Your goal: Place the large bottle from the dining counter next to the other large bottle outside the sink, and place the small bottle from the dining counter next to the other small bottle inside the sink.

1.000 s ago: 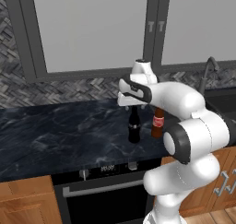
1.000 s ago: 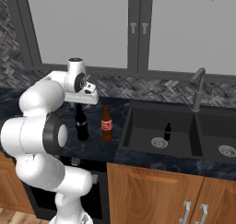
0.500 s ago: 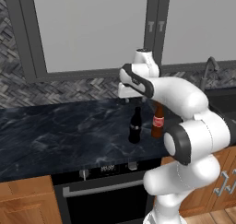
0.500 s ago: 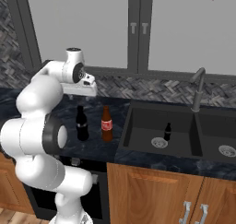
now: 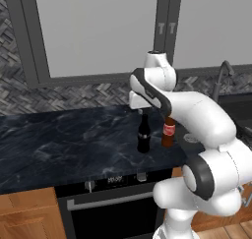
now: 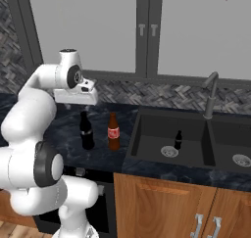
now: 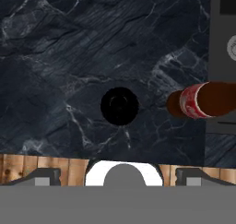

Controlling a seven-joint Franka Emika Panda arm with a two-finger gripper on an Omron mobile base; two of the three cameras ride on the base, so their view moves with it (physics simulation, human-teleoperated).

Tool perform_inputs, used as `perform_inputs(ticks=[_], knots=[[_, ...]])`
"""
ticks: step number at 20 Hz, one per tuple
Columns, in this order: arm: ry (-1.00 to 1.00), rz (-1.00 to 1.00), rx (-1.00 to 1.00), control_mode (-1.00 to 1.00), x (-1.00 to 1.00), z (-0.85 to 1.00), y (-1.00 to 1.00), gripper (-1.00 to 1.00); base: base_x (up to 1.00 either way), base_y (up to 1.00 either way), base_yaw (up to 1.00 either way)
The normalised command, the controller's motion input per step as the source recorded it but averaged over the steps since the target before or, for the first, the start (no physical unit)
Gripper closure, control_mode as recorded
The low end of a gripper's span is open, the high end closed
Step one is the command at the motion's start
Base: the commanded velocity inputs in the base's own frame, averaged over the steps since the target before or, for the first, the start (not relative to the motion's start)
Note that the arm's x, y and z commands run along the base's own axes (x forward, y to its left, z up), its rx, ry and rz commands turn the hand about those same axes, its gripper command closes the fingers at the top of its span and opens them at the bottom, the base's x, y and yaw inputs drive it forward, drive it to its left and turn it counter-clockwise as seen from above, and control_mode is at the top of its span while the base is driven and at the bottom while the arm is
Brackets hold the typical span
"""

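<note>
Two large bottles (image 6: 87, 130) (image 6: 113, 131) on counter (image 6: 63, 129), one small bottle (image 6: 178, 139) in sink (image 6: 147, 134)

My arm arched high, elbow drawn back, wrist bent down. My gripper (image 6: 83, 105) pointing straight down, jaws spread wide, nothing between them.
</note>
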Motion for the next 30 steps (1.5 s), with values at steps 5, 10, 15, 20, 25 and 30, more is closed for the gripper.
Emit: perform_inputs(ticks=[5,10,15,20,25,30], knots=[[-0.14,0.01,-0.02,-1.00,-0.66,0.08,0.00,-1.00,0.00,0.00,0.00],[-0.14,0.02,0.00,-1.00,-0.61,0.02,0.00,-1.00,0.00,0.00,0.00],[0.00,0.00,0.00,-1.00,-0.08,0.00,0.00,-1.00,0.00,0.00,0.00],[0.00,0.00,0.00,-1.00,0.00,0.00,0.00,-1.00,0.00,0.00,0.00],[0.00,0.00,0.00,1.00,0.00,0.00,0.00,-1.00,-0.11,0.03,0.00],[0.00,0.00,0.00,1.00,0.00,0.00,0.00,-1.00,-0.85,0.40,0.08]])
